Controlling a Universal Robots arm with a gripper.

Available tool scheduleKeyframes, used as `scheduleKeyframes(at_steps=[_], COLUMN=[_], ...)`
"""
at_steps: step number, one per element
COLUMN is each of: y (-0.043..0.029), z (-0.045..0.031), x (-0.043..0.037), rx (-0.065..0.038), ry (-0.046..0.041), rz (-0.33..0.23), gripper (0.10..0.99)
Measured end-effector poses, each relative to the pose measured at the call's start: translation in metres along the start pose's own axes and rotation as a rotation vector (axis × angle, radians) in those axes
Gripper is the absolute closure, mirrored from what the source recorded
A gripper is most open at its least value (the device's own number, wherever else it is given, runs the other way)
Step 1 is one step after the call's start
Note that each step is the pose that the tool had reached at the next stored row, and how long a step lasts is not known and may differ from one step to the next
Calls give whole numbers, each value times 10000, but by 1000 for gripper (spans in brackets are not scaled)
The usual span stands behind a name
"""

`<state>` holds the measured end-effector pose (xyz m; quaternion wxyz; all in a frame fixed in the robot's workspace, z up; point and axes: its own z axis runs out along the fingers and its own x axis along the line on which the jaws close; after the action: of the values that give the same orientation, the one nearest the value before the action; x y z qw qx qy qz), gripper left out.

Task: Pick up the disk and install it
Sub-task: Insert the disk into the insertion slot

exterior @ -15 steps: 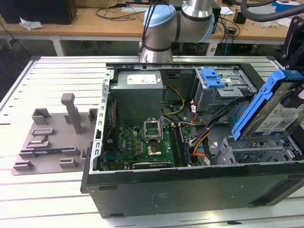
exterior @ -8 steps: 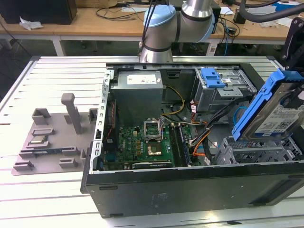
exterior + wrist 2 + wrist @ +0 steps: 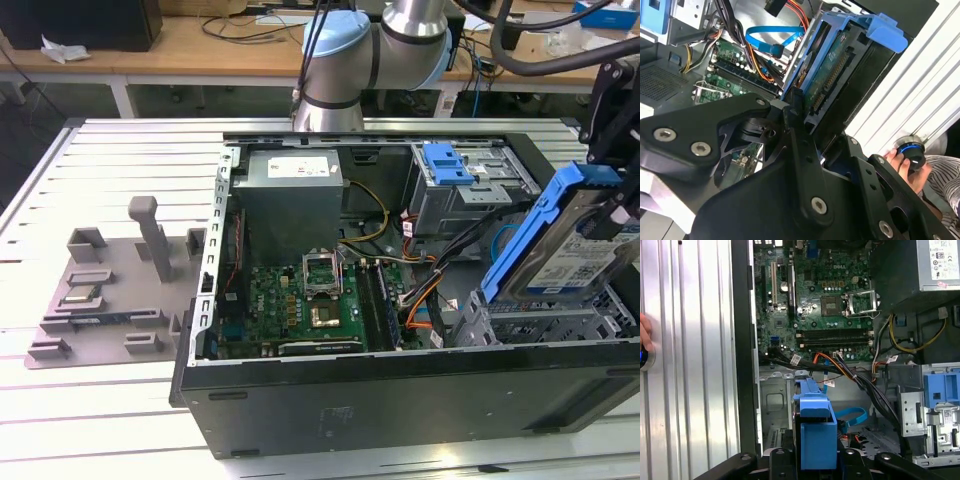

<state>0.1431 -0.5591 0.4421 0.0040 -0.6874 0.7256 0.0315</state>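
**Operator:** What's in the pincer?

**Spotter:** Your pincer is pinching the disk at its raised end. In the first wrist view a black finger sits on each side of the blue rails. The disk hangs tilted, with its high end at the pincer. Its low end slopes down to the metal drive cage right beneath the pincer, in a corner of the open computer case. You can't tell from these views whether that low end touches the cage.

**Operator:** And around it?

**Spotter:** Just past the disk's low end from your pincer, a blue data cable loops among the wiring. Farther from the pincer lies the green motherboard with its processor socket, and beyond that is the grey power supply. A second blue carrier sits in another bay, apart from the pincer. The case lies on the ribbed aluminium desk. A grey fixture stands on the far side of the case from your pincer. Outside the case wall, near the pincer, a person's hand rests on a blue-ringed knob on the desk.
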Motion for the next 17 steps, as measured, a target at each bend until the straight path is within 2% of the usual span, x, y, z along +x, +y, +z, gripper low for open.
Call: scheduleKeyframes(at_steps=[4,7,9,11,17], y=[0,0,-4,2,0], z=[25,64,97,95,231], x=[1,3,6,5,12], rx=[-12,-14,-11,-13,-13], ry=[11,20,-14,9,9], rz=[-257,-260,-263,-261,-261], gripper=[722,722,722,722,722])
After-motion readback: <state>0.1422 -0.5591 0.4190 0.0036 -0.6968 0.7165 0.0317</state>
